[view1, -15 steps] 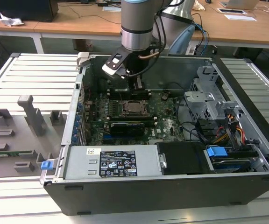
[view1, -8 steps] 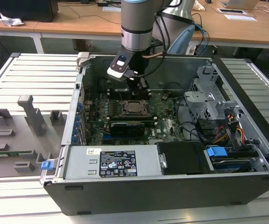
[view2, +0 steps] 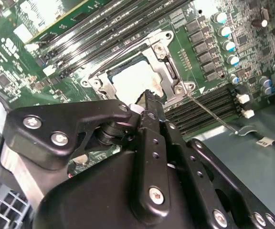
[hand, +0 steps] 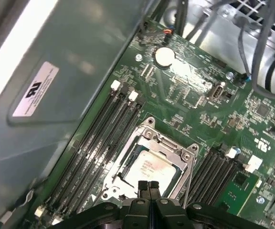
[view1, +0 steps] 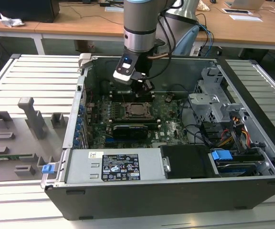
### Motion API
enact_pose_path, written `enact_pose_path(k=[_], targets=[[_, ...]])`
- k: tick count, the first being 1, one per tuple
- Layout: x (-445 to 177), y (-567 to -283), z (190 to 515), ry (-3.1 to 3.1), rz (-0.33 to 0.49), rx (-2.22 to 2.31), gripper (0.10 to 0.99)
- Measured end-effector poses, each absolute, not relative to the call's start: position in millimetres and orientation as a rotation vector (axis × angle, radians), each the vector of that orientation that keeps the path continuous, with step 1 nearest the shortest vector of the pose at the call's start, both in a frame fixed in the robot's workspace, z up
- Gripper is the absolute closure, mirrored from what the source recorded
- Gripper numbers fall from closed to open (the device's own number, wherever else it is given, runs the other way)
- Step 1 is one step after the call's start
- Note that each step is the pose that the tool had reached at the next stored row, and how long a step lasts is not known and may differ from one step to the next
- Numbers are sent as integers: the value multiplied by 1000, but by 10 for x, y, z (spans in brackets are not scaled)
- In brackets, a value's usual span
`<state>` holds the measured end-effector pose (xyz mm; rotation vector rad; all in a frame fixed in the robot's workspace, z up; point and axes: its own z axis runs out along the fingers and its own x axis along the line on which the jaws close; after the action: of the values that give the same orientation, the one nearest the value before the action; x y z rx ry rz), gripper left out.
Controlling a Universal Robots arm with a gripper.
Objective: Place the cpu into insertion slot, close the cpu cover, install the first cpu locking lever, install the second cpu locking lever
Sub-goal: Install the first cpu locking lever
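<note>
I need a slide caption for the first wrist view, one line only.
Shut claw at the edge of the cpu cover, which frames the seated cpu on the green motherboard.

Power supply sticker (view1: pixel 121 167): black and white panels, print too small to make out.
Case wall sticker (hand: pixel 34 90): pale, carried one dark mark and rows of fine print, none legible.
Top of the cpu (hand: pixel 153 168): faint dark lines of print, unreadable.
Cable tag (view2: pixel 263 141): small and white, lettering blurred.
Circuit board (hand: pixel 185 119): white printed marks, none readable.
</note>
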<state>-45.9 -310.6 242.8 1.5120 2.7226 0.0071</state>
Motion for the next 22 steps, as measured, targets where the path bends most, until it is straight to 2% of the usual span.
enact_pose_path(k=[22], targets=[[-458,-3106,2428,2883,12,1180,980]])
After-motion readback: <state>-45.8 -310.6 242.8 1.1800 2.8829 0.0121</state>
